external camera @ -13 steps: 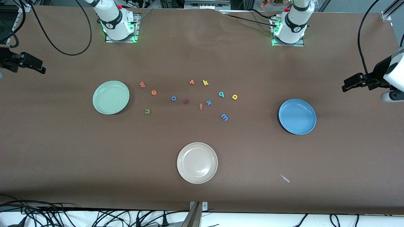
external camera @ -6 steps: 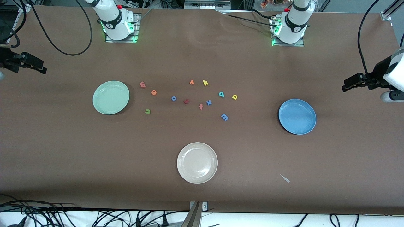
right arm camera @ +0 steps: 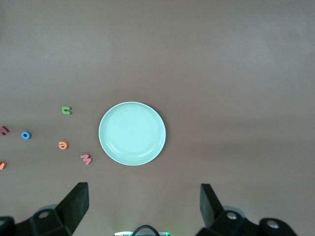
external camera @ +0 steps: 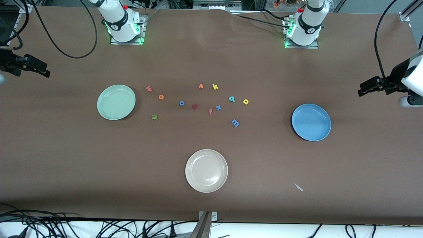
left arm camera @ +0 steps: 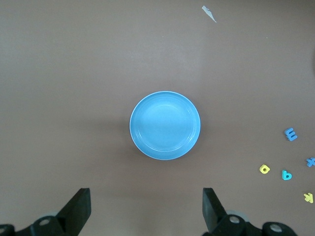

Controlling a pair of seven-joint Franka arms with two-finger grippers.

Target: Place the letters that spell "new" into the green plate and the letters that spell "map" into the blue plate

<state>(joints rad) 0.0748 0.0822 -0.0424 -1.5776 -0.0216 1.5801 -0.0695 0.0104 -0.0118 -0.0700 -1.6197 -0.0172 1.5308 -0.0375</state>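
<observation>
I'm seeing the round mint-green plate and round blue plate lying empty; pinkish-red w, orange e, olive n, blue m, teal stemmed letter and yellow a are lying flat between them.

Both arms cut off at front view edges; teal letter shape unclear.

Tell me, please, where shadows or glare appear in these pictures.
Front view: soft shadow under the green plate and blue plate; faint sheen inside the beige plate. Left wrist view: dim shadow hugs the blue plate's rim. Right wrist view: soft shadow at the green plate's right edge, faint sheen on the table at upper right.
</observation>
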